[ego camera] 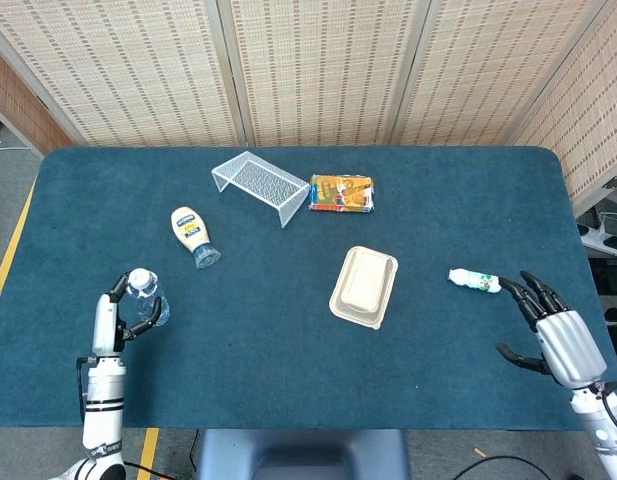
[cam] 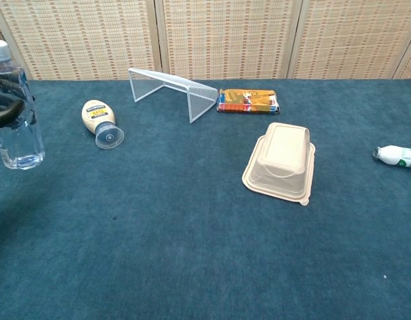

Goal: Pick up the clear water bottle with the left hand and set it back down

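Observation:
The clear water bottle (ego camera: 144, 294) with a white cap is upright near the table's front left corner; in the chest view the bottle (cam: 17, 127) shows a little water at its bottom, which is held above the cloth. My left hand (ego camera: 112, 316) grips it, dark fingers (cam: 6, 107) curling round its upper body. Its base does not touch the table (ego camera: 288, 350). My right hand (ego camera: 554, 335) hovers at the front right edge, fingers spread, holding nothing, and does not show in the chest view.
A mayonnaise bottle (ego camera: 193, 235) lies behind the water bottle. A wire rack (ego camera: 260, 184) and a snack packet (ego camera: 341, 193) sit at the back. A beige takeaway box (ego camera: 364, 286) is at centre, and a small white bottle (ego camera: 475, 281) lies near my right hand.

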`<state>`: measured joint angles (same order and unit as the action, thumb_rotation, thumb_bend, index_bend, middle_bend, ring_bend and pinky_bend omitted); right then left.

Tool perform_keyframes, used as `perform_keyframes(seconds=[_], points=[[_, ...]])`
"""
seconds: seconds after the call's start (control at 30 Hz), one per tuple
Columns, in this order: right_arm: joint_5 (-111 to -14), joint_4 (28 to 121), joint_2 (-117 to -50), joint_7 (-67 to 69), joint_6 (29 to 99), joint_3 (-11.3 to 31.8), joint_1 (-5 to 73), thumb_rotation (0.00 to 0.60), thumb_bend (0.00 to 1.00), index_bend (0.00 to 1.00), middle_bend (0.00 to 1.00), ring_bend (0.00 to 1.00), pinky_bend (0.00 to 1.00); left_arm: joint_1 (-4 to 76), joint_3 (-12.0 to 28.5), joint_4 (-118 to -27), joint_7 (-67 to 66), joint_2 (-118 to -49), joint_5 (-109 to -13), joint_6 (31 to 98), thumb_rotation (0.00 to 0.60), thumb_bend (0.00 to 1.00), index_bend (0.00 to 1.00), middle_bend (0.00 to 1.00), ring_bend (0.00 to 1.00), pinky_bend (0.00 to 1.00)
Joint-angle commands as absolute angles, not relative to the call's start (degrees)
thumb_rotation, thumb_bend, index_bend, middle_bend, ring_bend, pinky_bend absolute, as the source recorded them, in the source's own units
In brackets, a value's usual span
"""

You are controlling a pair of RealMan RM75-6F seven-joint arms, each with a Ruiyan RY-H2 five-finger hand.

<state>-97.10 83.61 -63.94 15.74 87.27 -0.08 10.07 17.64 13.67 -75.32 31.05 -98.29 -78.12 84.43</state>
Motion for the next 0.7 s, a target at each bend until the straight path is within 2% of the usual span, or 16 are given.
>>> perform_keyframes(seconds=[0.03, 0.27, 0.7], points=[[-97.0, 83.8, -63.8, 15.6, 86.8, -0.2, 10.2, 0.600, 0.12, 0.01, 0.15, 0.00, 0.15, 17.8, 13.7, -66.5, 33.1, -104.8, -78.1, 86.0, 0.600, 0.71, 0.71, 0.71, 0.59, 0.64], [-96.8, 84.1, -63.5, 15.7, 86.3, -0.3, 10.4, 0.600, 0.12, 0.01, 0.15, 0.00, 0.15, 18.0, 14.3, -57.7, 37.6, -110.4, -78.2, 86.7, 0.600, 0.71, 0.71, 0.70, 0.59, 0.64], [-96.8, 84.4, -63.4, 15.6, 85.6, -0.5, 10.6, 0.600, 0.12, 0.01, 0.15, 0.00, 0.16, 17.8, 14.4, -51.5, 40.1, -113.0, -78.6, 87.1, 0.600, 0.71, 0.71, 0.70, 0.59, 0.63]])
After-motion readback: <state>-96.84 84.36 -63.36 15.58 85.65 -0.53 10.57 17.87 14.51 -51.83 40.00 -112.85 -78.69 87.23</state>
